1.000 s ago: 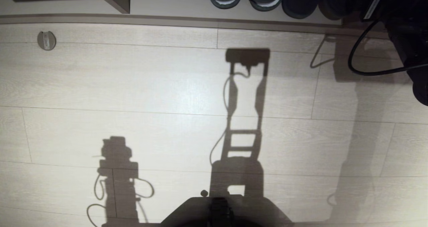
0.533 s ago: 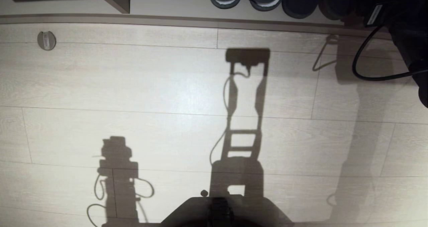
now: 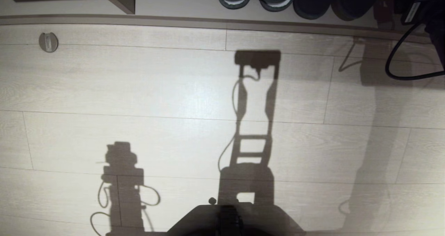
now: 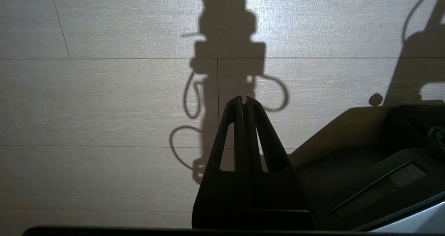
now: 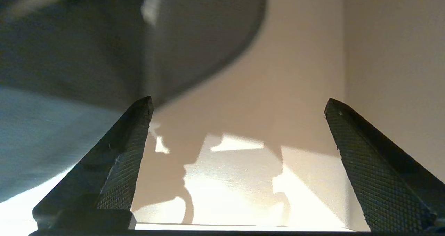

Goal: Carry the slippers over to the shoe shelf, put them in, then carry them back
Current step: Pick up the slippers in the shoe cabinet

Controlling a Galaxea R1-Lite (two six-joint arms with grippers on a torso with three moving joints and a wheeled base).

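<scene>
Reaching into the shoe shelf [image 5: 299,72] at one o'clock, our right gripper [image 5: 236,131] gapes wide, empty, beside the slippers [image 3: 330,3], moving away to the right.

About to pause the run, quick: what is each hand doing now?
Left hand: closed, empty, over the floor.
Right hand: open, empty, inside the shoe shelf beside a slipper.
</scene>
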